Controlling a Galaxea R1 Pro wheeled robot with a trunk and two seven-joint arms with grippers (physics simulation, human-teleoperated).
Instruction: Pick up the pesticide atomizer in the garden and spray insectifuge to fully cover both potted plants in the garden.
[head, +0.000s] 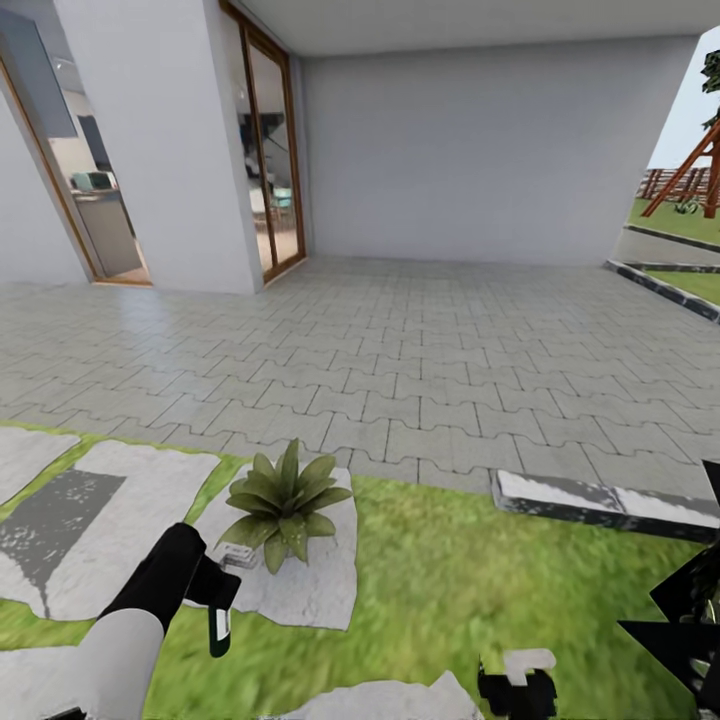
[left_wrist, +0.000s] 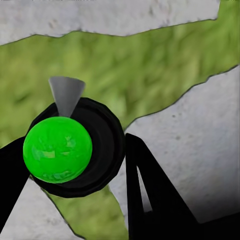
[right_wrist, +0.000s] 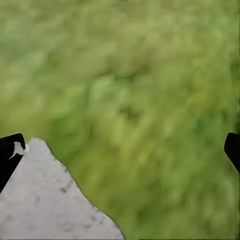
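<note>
One potted plant (head: 285, 505), a low rosette of pointed green leaves, sits on a pale stepping stone (head: 310, 590) in the lawn. My left gripper (head: 218, 598) hangs just left of and nearer than the plant, shut on the pesticide atomizer (head: 219, 630), a wide round black body with a green ball on top. In the left wrist view the atomizer (left_wrist: 75, 150) shows end-on as a bright green ball in a black round body with a grey cone, held between the left gripper (left_wrist: 75, 167) fingers. My right gripper (head: 515, 690) hovers low over the grass; in its wrist view the right gripper (right_wrist: 120, 150) is open and holds nothing.
Grey interlocking paving (head: 420, 340) stretches ahead to the house wall and glass doors (head: 272, 160). A stone kerb (head: 600, 500) edges the lawn at the right. Dark spiky leaves (head: 690, 610) stand at the right edge. More stepping stones (head: 90, 530) lie to the left.
</note>
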